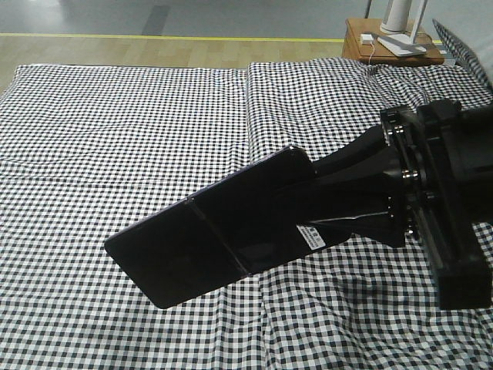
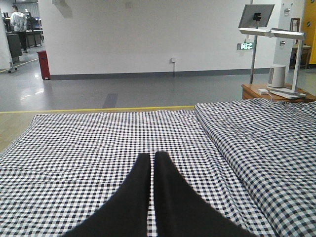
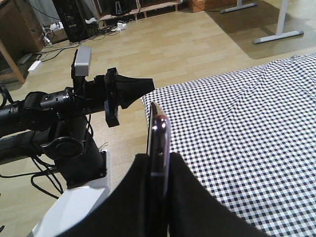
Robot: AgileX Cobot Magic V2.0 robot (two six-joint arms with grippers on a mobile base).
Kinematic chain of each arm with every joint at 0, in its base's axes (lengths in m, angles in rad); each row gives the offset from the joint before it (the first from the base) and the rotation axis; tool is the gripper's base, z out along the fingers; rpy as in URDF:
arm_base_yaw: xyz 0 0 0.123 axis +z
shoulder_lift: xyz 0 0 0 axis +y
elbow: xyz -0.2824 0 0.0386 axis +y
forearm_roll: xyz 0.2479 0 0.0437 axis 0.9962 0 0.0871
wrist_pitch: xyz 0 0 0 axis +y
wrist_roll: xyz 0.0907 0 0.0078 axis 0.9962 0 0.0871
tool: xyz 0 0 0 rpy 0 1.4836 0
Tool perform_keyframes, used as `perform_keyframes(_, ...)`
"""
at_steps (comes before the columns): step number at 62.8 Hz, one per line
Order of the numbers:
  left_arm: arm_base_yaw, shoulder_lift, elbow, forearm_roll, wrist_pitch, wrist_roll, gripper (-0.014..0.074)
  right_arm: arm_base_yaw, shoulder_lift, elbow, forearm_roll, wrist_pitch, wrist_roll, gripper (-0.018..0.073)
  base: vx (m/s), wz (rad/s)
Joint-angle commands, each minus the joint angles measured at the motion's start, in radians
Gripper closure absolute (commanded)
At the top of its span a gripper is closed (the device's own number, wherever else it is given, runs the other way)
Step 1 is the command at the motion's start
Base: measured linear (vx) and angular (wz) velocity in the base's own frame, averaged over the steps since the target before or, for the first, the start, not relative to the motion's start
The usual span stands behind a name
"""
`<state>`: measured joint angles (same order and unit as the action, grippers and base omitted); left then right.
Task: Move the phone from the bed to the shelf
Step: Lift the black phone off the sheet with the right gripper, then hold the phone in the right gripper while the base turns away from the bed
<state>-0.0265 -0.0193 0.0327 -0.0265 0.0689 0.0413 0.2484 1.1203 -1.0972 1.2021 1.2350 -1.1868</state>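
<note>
Open lab hall: bed (image 2: 123,143), taped floor (image 2: 74,98), cables (image 3: 111,28).

The phone (image 1: 208,239) has its 3 o'clock end hidden between the fingers of the right gripper (image 1: 306,202). The print on its sticker (image 1: 311,236) is too small to read. The bed (image 1: 115,123) is cut off at 6 and 9 o'clock.

White wall (image 2: 148,34), glossy grey floor (image 2: 74,94), yellow floor line (image 2: 98,109), brown side table (image 1: 358,42) with white lamp (image 2: 274,32)
</note>
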Motion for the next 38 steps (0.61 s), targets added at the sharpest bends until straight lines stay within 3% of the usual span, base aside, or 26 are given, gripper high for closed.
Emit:
perform_keyframes(1,0.002,-0.006,-0.024,-0.011,-0.075,-0.009,0.0595,0.000,-0.021,-0.025,0.096,0.052,0.001,0.0562,0.00,0.00)
perform_keyframes(38,0.002,-0.006,-0.024,-0.011,-0.075,-0.009,0.0595,0.000,-0.021,-0.025,0.096,0.051,0.001,0.0562,0.00,0.00)
